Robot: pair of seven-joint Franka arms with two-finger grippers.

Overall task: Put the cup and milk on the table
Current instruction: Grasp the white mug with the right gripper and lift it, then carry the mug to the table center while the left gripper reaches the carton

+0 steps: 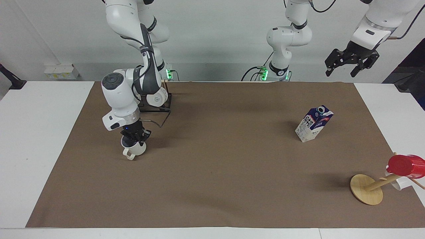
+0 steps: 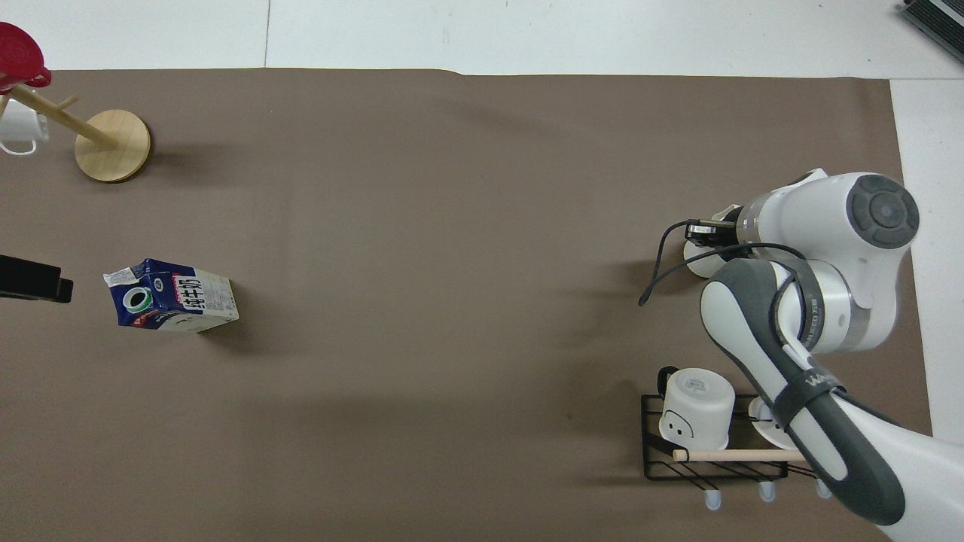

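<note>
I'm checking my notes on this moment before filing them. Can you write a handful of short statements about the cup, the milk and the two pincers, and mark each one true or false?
1. The right pincer is shut on the rim of the cup. True.
2. The milk lies flat on its side on the mat. False: it stands on the brown mat, cap up.
3. The left pincer holds the milk. False: it hangs open and empty in the air at the left arm's end of the table, well above the carton.
4. A red cup sits on a wooden stand at the left arm's end. True.
5. The cup is inside the black wire rack. False: it is out over the mat, farther from the robots than the rack.
</note>
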